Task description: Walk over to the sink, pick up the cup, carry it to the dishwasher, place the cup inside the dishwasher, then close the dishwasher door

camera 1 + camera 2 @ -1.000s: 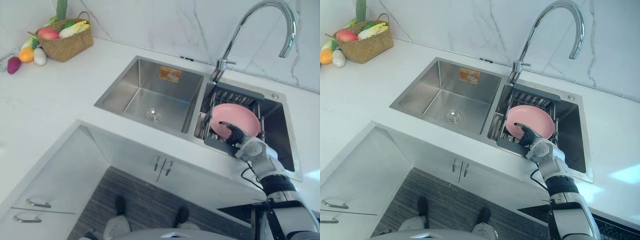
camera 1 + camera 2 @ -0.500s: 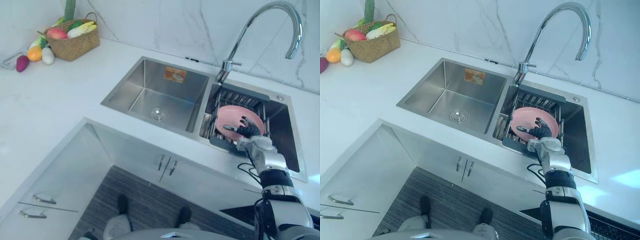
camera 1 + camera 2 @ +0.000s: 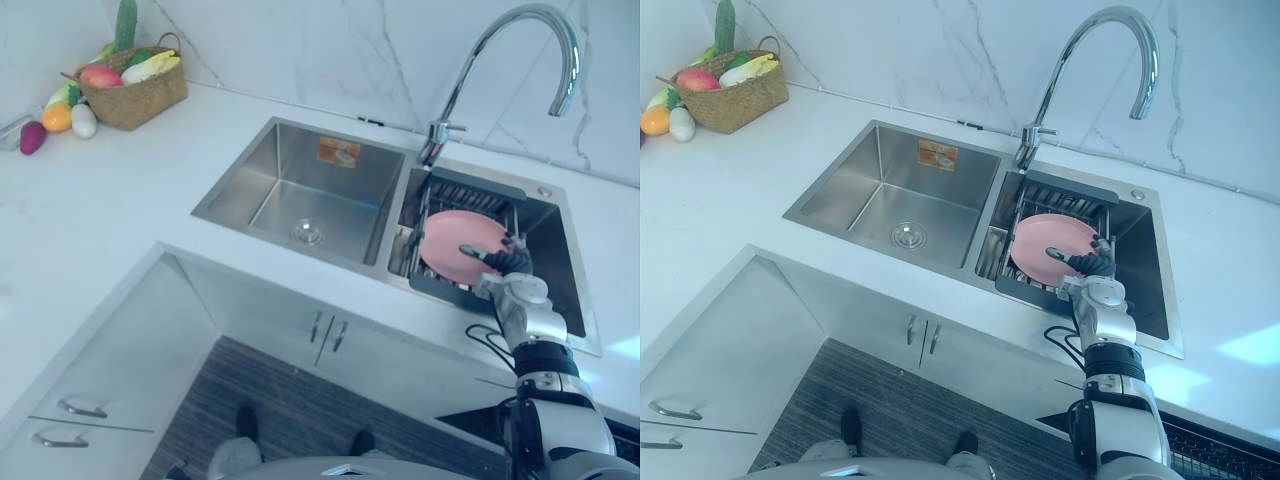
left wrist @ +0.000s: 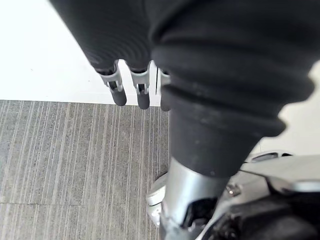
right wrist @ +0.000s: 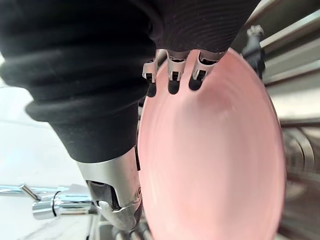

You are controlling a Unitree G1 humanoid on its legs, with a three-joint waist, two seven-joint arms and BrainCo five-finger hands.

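A pink plate (image 3: 452, 240) stands tilted in a dark dish rack (image 3: 470, 193) in the sink's right basin; I see no cup. My right hand (image 3: 503, 263) is at the plate's right lower edge, open, with its thumb stretched across the pink face. The right wrist view shows its fingers (image 5: 172, 80) at the rim of the plate (image 5: 215, 160), which lies between them and the thumb. My left hand (image 4: 130, 87) hangs low over the grey striped floor, fingers relaxed and holding nothing.
The steel left basin (image 3: 300, 190) has only its drain. A tall curved faucet (image 3: 480, 60) rises behind the divider. A wicker basket (image 3: 130, 90) of fruit and vegetables stands at the counter's far left. White cabinet doors (image 3: 330, 335) run below the sink.
My right hand has slid rightward across the plate, from its lower middle to its right edge. The whole view has also shifted a little.
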